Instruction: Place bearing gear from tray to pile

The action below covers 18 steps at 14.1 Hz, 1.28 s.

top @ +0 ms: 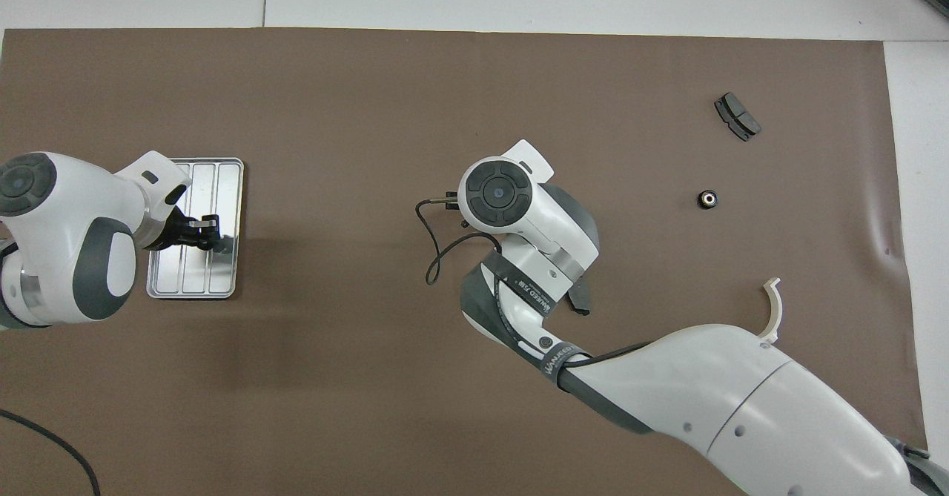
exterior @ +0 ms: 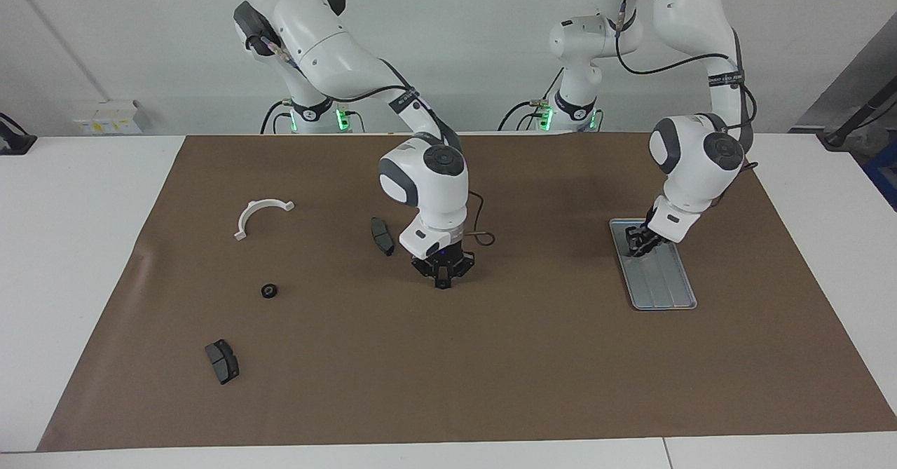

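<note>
Left tool (exterior: 636,245) sits low over the flat silver-grey ridged metal tray (exterior: 666,294), over the middle of the tray, toward the left arm's end of the table. Can't tell if it's clamped or released, and no bearing gear shows on the bare tray floor. If one is there, it's hidden in the dark cluster at the tool tips. Right tool (exterior: 442,283) hangs just above bare brown mat (exterior: 532,357) mid-table, tips a little apart, most likely closed on something small hidden from view. The pile is a loose scatter toward the right arm's end: white semicircular bracket (exterior: 261,214), small black round gear (exterior: 269,291) farther from the robots than the bracket, one dark grey curved brake pad (exterior: 222,361) farther out again, and a second dark grey brake pad (exterior: 382,235) just beside the right tool's wrist. Key relation: tray and pile are well apart, at the two ends of the mat, with the right tool between them. The tray's long axis runs away from the robots, so the carry goes crosswise to it, over the tray's long rim. Left arm is nearer the tray, right arm nearer the pile. Likely step: pick at the tray not yet confirmed, then a long crosswise haul or a mid-table handoff. Risk: a small round part rolls if dropped on the mat.
</note>
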Motion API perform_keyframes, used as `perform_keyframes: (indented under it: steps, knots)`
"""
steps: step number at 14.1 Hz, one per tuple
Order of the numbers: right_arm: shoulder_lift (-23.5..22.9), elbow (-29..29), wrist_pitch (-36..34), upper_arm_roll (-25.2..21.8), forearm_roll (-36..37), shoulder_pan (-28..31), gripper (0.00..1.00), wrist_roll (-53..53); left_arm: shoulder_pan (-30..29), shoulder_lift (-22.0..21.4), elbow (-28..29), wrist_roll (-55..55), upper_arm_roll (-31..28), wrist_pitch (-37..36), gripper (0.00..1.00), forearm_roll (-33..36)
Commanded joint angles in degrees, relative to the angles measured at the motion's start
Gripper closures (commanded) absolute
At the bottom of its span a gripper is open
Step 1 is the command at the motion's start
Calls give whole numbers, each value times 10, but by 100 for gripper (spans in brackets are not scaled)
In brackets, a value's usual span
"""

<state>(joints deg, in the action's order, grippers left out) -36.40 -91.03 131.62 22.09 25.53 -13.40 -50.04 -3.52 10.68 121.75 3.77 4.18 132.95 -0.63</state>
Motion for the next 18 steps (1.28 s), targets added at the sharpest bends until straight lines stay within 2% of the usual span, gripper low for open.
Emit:
perform_keyframes:
  steps: [1, 3, 5, 8, 11, 12, 14, 18]
  knots:
    - [39, 1, -36, 7, -12, 28, 100, 18, 3, 0, -65, 16, 5, -49, 100, 11]
    - [69, -2, -54, -4, -41, 57, 100, 93, 32, 17, -128, 71, 7, -105, 100, 11]
    - [89, -3, -53, -60, -95, 63, 100, 177, 87, 20, -148, 151, 7, -125, 100, 11]
    - [90, -9, -32, -137, -168, 65, 100, 293, 177, 26, -163, 287, 7, -110, 100, 12]
    - [65, -21, 22, -186, -226, 68, 100, 367, 263, 32, -167, 355, 7, -90, 100, 10]
    - [63, -31, 26, -194, -226, 69, 100, 384, 286, 47, -179, 366, 7, -90, 100, 10]
    - [66, -62, 45, -206, -227, 69, 100, 404, 338, 110, -238, 407, 4, -96, 100, 11]
    - [71, -107, 92, -211, -227, 70, 100, 412, 369, 144, -245, 423, 5, -68, 100, 18]
